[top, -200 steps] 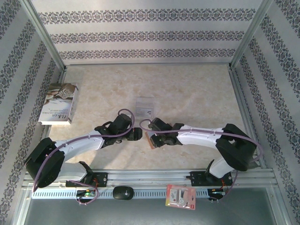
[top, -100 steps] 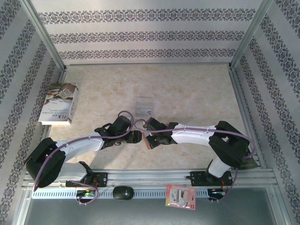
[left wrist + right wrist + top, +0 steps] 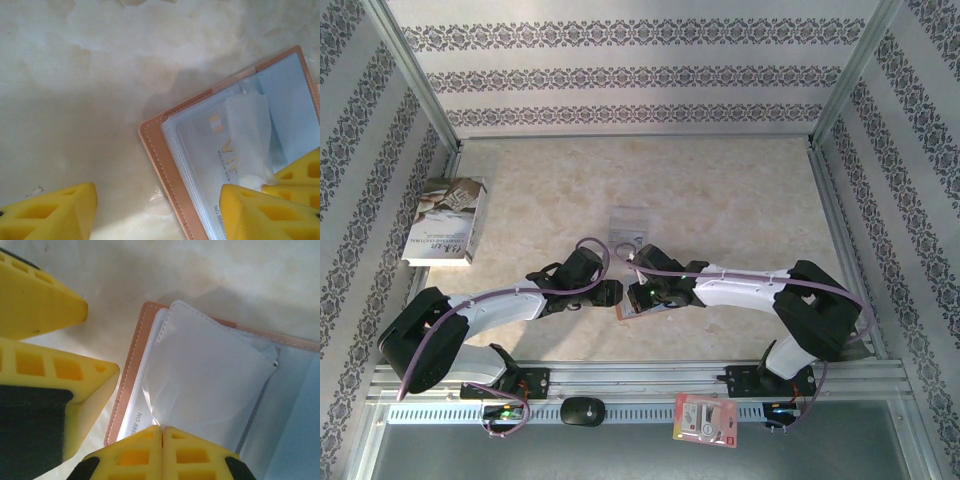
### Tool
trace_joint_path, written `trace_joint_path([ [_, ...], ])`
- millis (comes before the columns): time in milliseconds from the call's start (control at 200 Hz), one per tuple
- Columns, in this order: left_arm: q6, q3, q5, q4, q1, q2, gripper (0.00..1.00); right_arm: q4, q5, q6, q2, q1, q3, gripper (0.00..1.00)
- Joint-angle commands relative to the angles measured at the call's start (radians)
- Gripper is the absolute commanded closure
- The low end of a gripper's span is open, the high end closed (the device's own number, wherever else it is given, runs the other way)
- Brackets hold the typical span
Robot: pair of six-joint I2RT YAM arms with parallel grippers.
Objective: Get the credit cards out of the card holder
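Presently, cards: one pale credit card (image 3: pixel 220 165) with gold lettering is showing through clear pockets, sitting tucked inside the card holder (image 3: pixel 162 165); whether more are lying beneath it I cannot tell.
Card holder: it is lying open on the desk (image 3: pixel 75 90) with its leather rim outermost and its grey-blue lining facing up; in the top view it is sitting between the two wrists, towards the near edge.
Handling: the card is looking thin, stiff, light and slick, so it is probably going to slide freely once started while offering little to pinch. The holder is looking light and floppy, so it is likely to drag along unless something is pinning it.
Where to take hold: judging from here, the best grip is a flat pinch across the card's faces at whichever edge is lying nearest the pocket mouth.
Pocket leaf: a soft translucent pocket leaf (image 3: pixel 205 370) is bulging up off the holder's inside.
Right fingers: the right fingers (image 3: pixel 200 455) are pressing tightly together and pinching the edge of that leaf, directly over the open holder.
Left fingers: the left fingers (image 3: pixel 55 212) are standing wide apart and holding nothing. One is hanging over bare desk just beside the leather rim, the other over the card's pocket; whether it is touching I cannot tell.
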Motion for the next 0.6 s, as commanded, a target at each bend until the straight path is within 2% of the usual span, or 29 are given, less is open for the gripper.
trace_joint_path([
  [0,-0.028,-0.022,-0.042,0.025,0.013,-0.031,0.34,0.074,-0.042,0.055,-0.034,-0.016,-0.021,1.00],
  [170,-0.070,-0.080,-0.034,0.088,0.031,-0.076,0.33,0.105,-0.065,0.076,-0.035,-0.032,-0.043,1.00],
  [265,-0.054,-0.068,-0.005,0.095,0.031,-0.047,0.34,0.124,-0.081,0.087,-0.031,-0.039,-0.050,1.00],
  [370,-0.051,-0.058,0.025,0.116,0.031,-0.006,0.29,0.142,-0.104,0.101,-0.025,-0.047,-0.056,1.00],
  [480,-0.035,-0.023,0.032,0.068,0.030,0.048,0.29,0.148,-0.107,0.105,-0.027,-0.049,-0.061,1.00],
  [595,-0.023,0.005,0.030,0.009,0.030,0.098,0.34,0.150,-0.105,0.109,-0.031,-0.049,-0.064,1.00],
])
